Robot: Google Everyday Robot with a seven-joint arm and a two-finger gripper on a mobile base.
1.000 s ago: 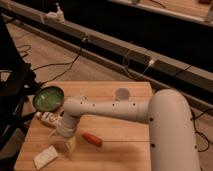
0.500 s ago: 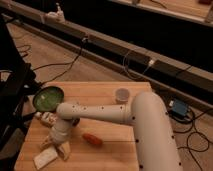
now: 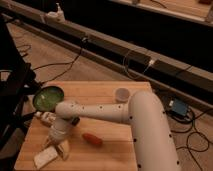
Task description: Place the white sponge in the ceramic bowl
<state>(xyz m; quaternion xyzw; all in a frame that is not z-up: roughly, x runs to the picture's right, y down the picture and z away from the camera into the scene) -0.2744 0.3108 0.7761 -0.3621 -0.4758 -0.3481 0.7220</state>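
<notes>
The white sponge (image 3: 44, 158) lies flat on the wooden table (image 3: 115, 150) near its front left corner. My gripper (image 3: 58, 148) points down right at the sponge's right end, touching or nearly touching it. The arm (image 3: 100, 111) reaches across the table from the right. The ceramic bowl (image 3: 48, 98), green inside with a dark rim, stands at the table's left edge, behind the gripper and apart from it. Nothing shows inside the bowl.
A white labelled tube (image 3: 46, 118) lies just in front of the bowl, beside my wrist. An orange-red oblong thing (image 3: 92, 139) lies to the right of the gripper. A small white cup (image 3: 121, 94) stands at the back. Cables and a blue box (image 3: 178, 108) lie on the floor.
The arm has moved a little left and down, bringing the gripper onto the sponge's right end. The sponge has stayed in place.
</notes>
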